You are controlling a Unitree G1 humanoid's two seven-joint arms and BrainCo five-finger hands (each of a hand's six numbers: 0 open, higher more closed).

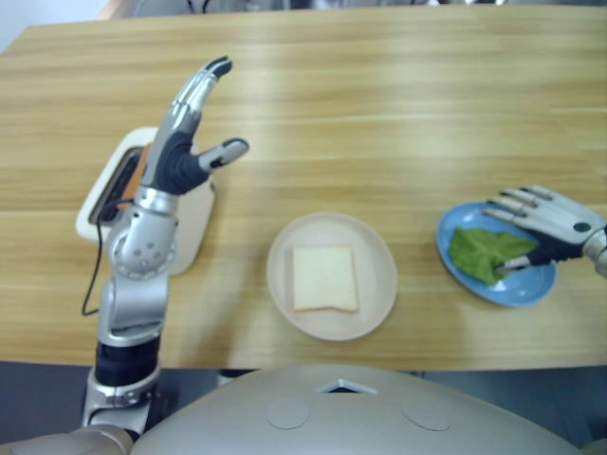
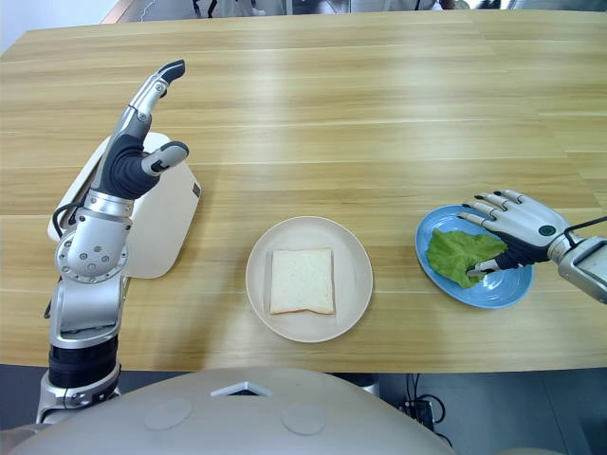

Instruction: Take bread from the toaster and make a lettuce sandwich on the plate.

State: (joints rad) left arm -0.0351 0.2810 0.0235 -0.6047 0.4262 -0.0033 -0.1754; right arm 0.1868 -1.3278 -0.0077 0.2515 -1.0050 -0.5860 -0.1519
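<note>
A white toaster (image 1: 194,232) stands at the left of the table, largely hidden behind my left arm. An orange-brown edge (image 1: 140,172) shows at its slot. My left hand (image 1: 185,142) is raised above the toaster, open, fingers pointing up and holding nothing. A cream plate (image 1: 285,251) in the middle near the front carries one slice of white bread (image 1: 324,278), lying flat. To the right, a green lettuce leaf (image 1: 479,251) lies on a blue plate (image 1: 531,289). My right hand (image 1: 555,223) hovers low over that plate, fingers spread, thumb at the leaf's edge.
A black cable (image 1: 92,275) runs from my left wrist along my left forearm. The wooden table (image 1: 379,114) stretches bare behind the plates. The blue plate sits near the right front corner.
</note>
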